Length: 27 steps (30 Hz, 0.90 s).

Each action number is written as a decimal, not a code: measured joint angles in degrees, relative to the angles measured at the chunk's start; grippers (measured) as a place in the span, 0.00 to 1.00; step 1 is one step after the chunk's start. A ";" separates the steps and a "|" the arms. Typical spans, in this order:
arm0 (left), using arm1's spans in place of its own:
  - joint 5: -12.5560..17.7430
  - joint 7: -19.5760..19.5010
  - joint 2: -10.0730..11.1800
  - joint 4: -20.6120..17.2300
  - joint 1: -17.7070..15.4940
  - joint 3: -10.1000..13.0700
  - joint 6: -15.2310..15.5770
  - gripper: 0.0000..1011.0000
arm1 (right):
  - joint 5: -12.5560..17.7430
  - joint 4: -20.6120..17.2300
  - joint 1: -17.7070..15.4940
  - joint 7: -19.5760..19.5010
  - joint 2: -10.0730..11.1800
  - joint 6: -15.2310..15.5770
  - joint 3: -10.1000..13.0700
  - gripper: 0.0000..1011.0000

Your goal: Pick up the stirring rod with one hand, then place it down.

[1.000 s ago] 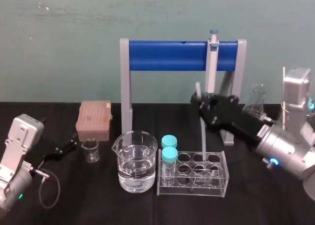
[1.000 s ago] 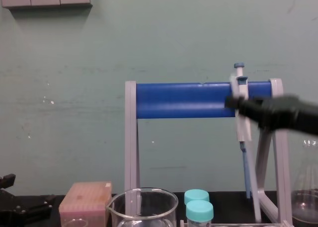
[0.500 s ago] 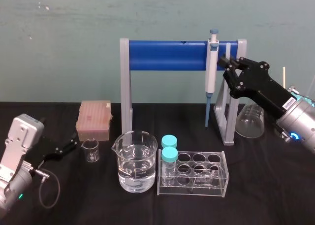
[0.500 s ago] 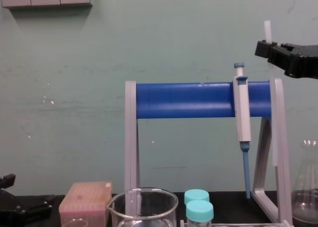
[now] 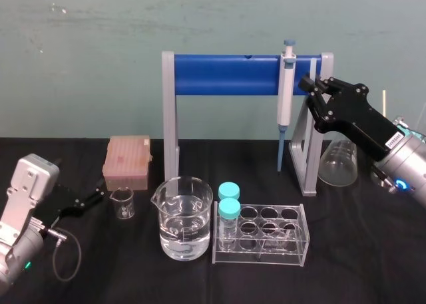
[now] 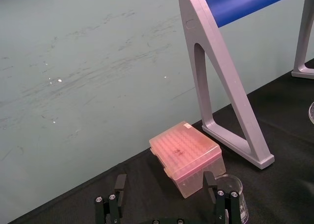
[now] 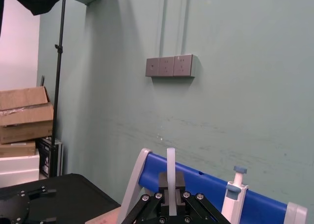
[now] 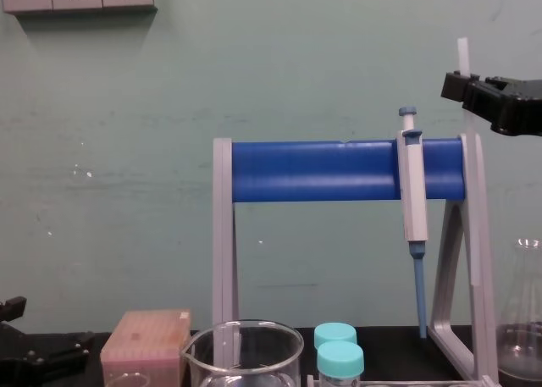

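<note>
The stirring rod (image 5: 312,66) is a thin whitish translucent stick, held upright high above the table at the right end of the blue-barred stand. My right gripper (image 5: 311,88) is shut on it near its upper part, and the top end pokes out above the jaws. In the chest view the rod (image 8: 462,55) rises above the right gripper (image 8: 465,91) and runs down in front of the stand's right leg. The right wrist view has the rod (image 7: 170,175) standing between the fingers. My left gripper (image 5: 93,199) rests parked low at the left, open, with its fingers (image 6: 120,184) set wide apart.
A grey stand with a blue bar (image 5: 226,74) carries a grey-and-blue pipette (image 5: 286,84). In front stand a water-filled beaker (image 5: 182,217) and a clear tube rack (image 5: 293,241) with two teal-capped tubes. A pink tip box (image 5: 126,161), a small beaker (image 5: 122,203) and a conical flask (image 5: 338,161) stand nearby.
My right gripper lifted the rod up out of the tube rack and carried it up and to the right, then drifted slightly further right. The left arm stayed still.
</note>
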 joint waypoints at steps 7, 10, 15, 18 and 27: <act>0.00 0.00 0.00 0.00 0.00 0.00 0.00 0.99 | -0.12 -0.16 -0.26 0.17 -0.15 0.28 0.07 0.07; 0.00 0.00 0.00 0.00 0.00 0.00 0.00 0.99 | -0.14 -0.17 -0.34 0.23 -0.23 0.37 0.07 0.07; 0.00 0.00 0.00 0.00 0.00 0.00 0.00 0.99 | -0.27 -0.11 -0.31 0.34 -0.41 0.51 -0.03 0.07; 0.00 0.00 0.00 0.00 0.00 0.00 0.00 0.99 | -0.40 0.03 -0.22 0.37 -0.51 0.55 -0.13 0.07; 0.00 0.00 0.00 0.00 0.00 0.00 0.00 0.99 | -0.47 0.36 -0.01 0.45 -0.78 0.69 -0.34 0.07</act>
